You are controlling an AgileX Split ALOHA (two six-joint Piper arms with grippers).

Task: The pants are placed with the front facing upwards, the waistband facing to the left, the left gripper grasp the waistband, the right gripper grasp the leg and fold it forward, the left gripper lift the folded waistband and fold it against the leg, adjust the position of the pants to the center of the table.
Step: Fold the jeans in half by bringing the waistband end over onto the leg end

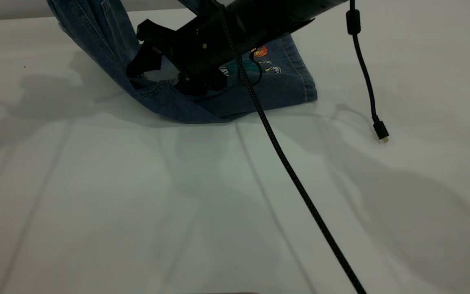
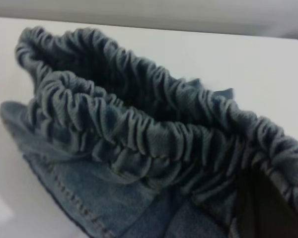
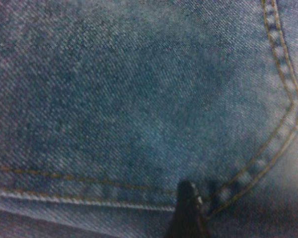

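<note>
Pants [image 1: 276, 87] lie at the far side of the table [image 1: 137, 204], partly flat and partly lifted: the right-hand portion rests on the surface with the small cartoon print [image 1: 265, 61] facing up, while the left-hand portion rises steeply off the tabletop and out of the exterior view's upper edge. A black arm reaches in from the upper right over the flat part of the denim, and its gripper, the right gripper [image 1: 149, 61], sits low against the cloth where the raised part begins; from the right wrist view only one dark fingertip [image 3: 188, 208] shows, pressed close to denim with tan stitching, so whether the jaws are spread or closed cannot be told. The left wrist view is filled by the waistband [image 2: 154, 129], gathered and ruffled, held up above the pale table; a dark finger of the left gripper shows at the lower right, against the waistband. A loose black cable [image 1: 365, 77] dangles to the right of the pants.
</note>
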